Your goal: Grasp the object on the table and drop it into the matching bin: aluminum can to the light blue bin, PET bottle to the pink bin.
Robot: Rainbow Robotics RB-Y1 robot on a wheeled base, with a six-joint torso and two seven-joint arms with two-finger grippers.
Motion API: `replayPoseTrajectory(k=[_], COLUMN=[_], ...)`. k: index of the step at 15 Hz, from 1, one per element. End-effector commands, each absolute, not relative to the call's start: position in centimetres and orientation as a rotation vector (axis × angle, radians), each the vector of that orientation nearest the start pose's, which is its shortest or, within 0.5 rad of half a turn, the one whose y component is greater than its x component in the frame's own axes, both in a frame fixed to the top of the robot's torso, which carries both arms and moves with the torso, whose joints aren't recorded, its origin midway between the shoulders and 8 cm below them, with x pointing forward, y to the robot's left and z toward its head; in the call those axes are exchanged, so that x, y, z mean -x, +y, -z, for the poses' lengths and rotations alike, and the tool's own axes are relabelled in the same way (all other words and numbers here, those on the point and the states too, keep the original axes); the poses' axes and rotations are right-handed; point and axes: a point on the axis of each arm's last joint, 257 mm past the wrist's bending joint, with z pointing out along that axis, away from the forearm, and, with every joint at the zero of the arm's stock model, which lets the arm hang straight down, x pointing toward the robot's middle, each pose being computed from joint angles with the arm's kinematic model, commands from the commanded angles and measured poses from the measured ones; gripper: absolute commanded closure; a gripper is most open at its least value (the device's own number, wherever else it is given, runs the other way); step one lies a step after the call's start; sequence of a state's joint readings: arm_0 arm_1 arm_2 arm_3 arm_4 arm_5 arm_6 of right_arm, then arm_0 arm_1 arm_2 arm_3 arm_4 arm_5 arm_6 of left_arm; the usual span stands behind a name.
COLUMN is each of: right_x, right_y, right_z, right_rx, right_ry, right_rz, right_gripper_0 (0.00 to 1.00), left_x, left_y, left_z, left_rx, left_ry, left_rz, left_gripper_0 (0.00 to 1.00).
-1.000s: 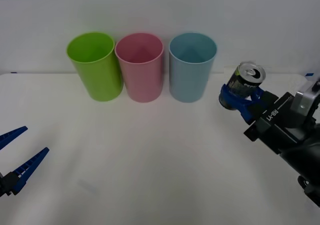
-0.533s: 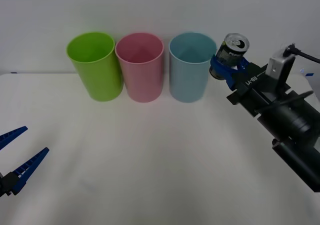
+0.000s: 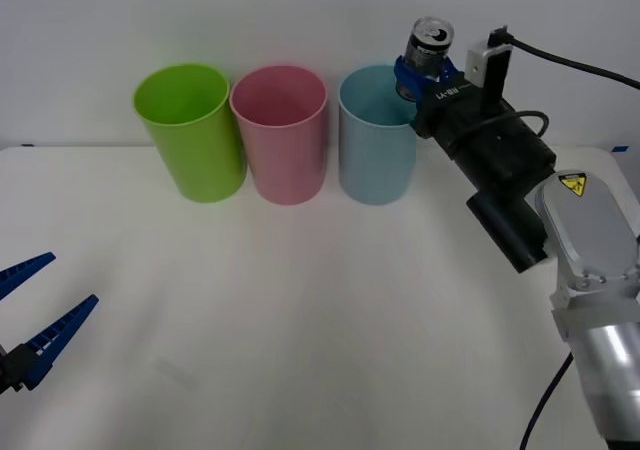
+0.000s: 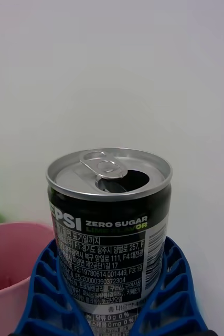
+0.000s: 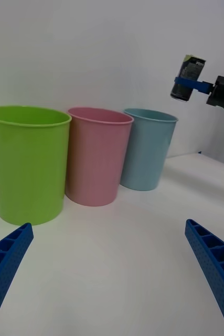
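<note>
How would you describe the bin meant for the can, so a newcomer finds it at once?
Three tubs stand in a row at the back of the white table. The light blue bin is the rightmost, next to the pink bin, nearest the can held by the right gripper.

Three tubs are seen standing in a row on the table (image 5: 143, 247): a green tub (image 5: 27, 163), the pink bin (image 5: 97, 155) beside it, and the light blue bin (image 5: 147, 148) farthest along. Their sides appear to touch or nearly touch. Up in the air, above and beyond the rim of the light blue bin, the aluminum can (image 5: 188, 77) is clamped upright by the right gripper (image 5: 189, 82), whose blue fingers are wrapped around the can's lower half. The left gripper (image 5: 112, 283) is held low over the table, its two blue ribbed fingers (image 5: 7, 262) spread wide apart with nothing between them.
</note>
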State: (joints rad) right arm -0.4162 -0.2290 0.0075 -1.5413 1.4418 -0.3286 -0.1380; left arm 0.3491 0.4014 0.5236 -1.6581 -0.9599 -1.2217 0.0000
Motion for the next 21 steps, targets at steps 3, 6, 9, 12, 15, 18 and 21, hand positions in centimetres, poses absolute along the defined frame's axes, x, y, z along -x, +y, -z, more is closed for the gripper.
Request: replayPoseTrajectory(k=[3, 6, 9, 12, 15, 18, 21], right_x=[-64.3, -66.0, -66.4, -66.4, -66.4, -66.4, -66.4], right_y=[-11.1, -10.4, -10.2, -10.1, -10.0, -10.0, -10.0], right_z=[2.1, 2.3, 2.4, 2.4, 2.4, 2.6, 2.5], right_rx=[0.318, 0.301, 0.296, 0.298, 0.301, 0.307, 0.309], right_ry=[1.264, 1.285, 1.293, 1.293, 1.293, 1.294, 1.292], right_rz=[-0.299, -0.281, -0.279, -0.279, -0.281, -0.271, -0.269], right_gripper_0=[1.0, 1.0, 1.0, 1.0, 0.93, 0.0, 0.0], left_x=[-34.2, -34.2, -34.2, -34.2, -34.2, -34.2, -34.2], left_y=[33.0, 33.0, 33.0, 33.0, 33.0, 33.0, 33.0], left_z=[16.9, 16.9, 16.9, 16.9, 16.9, 16.9, 16.9], left_rx=[-0.465, -0.465, -0.465, -0.465, -0.465, -0.465, -0.465], left_ry=[1.441, 1.441, 1.441, 1.441, 1.441, 1.441, 1.441], left_rz=[0.567, 0.567, 0.567, 0.567, 0.567, 0.567, 0.567], left_gripper_0=[0.0, 0.0, 0.0, 0.0, 0.0, 0.0, 0.0])
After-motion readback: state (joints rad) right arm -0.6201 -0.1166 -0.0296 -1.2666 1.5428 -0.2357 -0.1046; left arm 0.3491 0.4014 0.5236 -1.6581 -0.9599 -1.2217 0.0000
